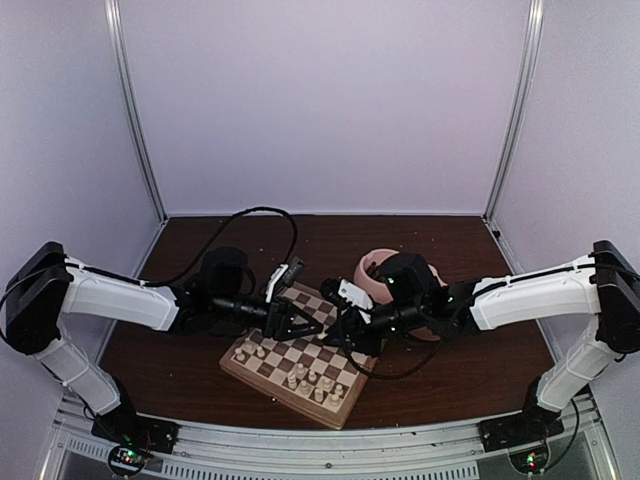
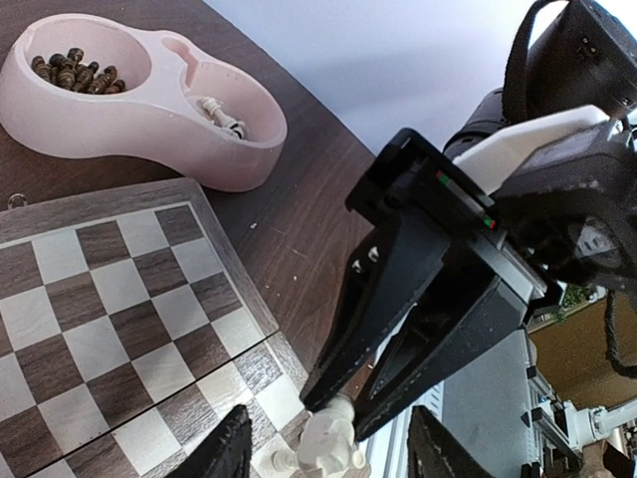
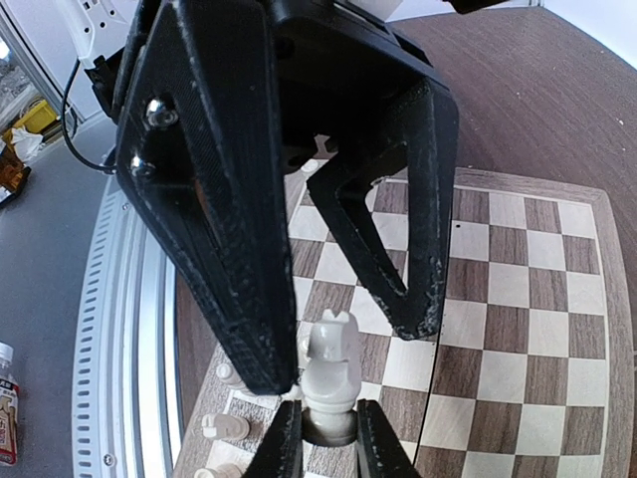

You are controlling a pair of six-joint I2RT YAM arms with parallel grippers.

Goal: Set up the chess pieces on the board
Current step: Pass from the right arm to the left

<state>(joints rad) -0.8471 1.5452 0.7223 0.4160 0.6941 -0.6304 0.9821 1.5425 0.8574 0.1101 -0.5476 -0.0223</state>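
Observation:
My right gripper (image 3: 331, 438) is shut on the base of a cream knight (image 3: 333, 368), holding it tilted over the board (image 3: 518, 329). My left gripper (image 2: 333, 450) is open and straddles the same knight (image 2: 333, 443), its black fingers (image 3: 229, 249) standing on either side of the knight's head with a gap on one side. From above, both grippers (image 1: 305, 325) (image 1: 335, 330) meet over the board's middle (image 1: 240, 372). Several cream chess pieces (image 1: 310, 382) stand on the board's near rows. One cream piece (image 2: 221, 115) lies in the pink bowl.
The pink double-compartment bowl (image 1: 372, 268) sits just behind the board's far right corner; its other compartment holds several dark brown pieces (image 2: 75, 70). A black cable (image 1: 262, 215) loops over the dark table behind the left arm. White walls enclose the workspace.

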